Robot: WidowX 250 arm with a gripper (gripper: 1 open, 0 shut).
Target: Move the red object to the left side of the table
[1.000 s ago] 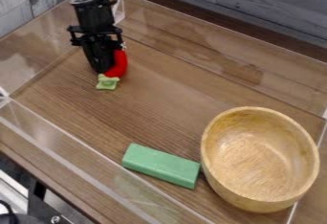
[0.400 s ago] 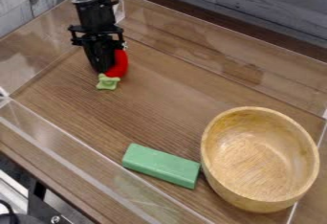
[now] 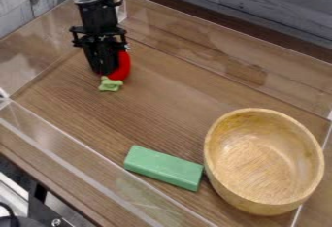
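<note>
The scene is evenly and softly lit from above. Pale glare is seen on the clear acrylic walls (image 3: 52, 158), and short soft shadows on the desk (image 3: 182, 95). The picture is small and slightly soft throughout.

grey plank wall (image 3: 279, 3) behind, perhaps weathered wood.
</note>
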